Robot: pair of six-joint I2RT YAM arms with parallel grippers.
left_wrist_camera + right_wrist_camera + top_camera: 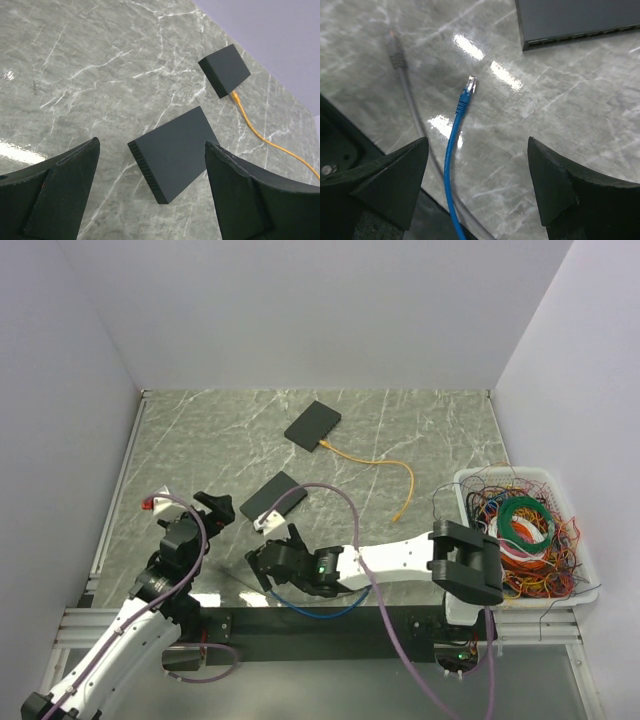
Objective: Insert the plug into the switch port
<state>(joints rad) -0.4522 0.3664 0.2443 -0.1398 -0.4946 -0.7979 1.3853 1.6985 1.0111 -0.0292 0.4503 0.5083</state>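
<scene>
Top external view: the left gripper (212,506) is at the left of the table. Its fingers are wide apart and hold nothing. Just right of it lies a flat dark switch (272,496). The left wrist view shows this switch (175,160) on the table past the open fingers (65,185), with a row of ports along one edge.

Next comes the right gripper (262,562), near the switch's near side. Its fingers (395,175) are apart too, and empty. The blue cable (452,150) runs out between them. Its plug (470,85) lies on the table just past the fingertips, not touching the switch. A grey cable (402,80) lies to the left of it.

Farther right, another dark box (313,425) has an orange cable (385,465) in it. A white bin (545,474) of wires sits at the right edge.
</scene>
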